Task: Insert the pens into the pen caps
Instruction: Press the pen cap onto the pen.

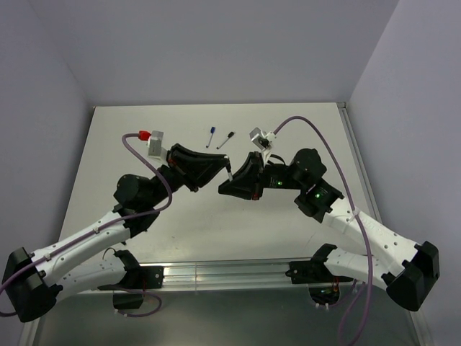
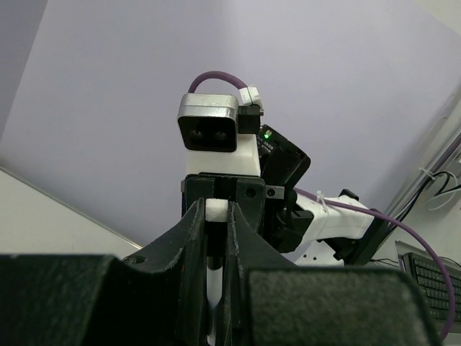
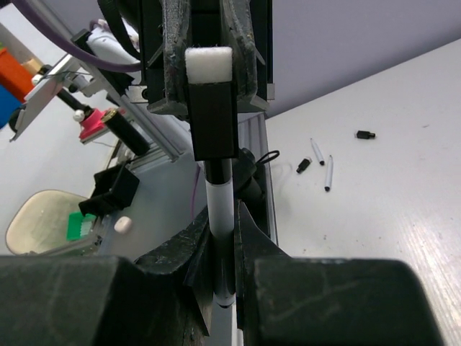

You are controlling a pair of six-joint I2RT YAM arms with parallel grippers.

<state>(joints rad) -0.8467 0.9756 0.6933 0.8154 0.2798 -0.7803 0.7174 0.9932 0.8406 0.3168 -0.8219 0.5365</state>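
Pen [image 3: 220,205], probably light, stiff and slippery, hangs above the counter [image 1: 216,231], sensibly clamped by its barrel in the right claw [image 3: 222,223], tip meeting the pen cap [image 3: 214,126] clamped in the left claw [image 3: 210,86].

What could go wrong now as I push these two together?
The pen in the right gripper meets the black cap in the left gripper in mid-air; if slightly off-axis, pushing may slide it through the fingers. A dropped piece could roll among the loose pens on the table.
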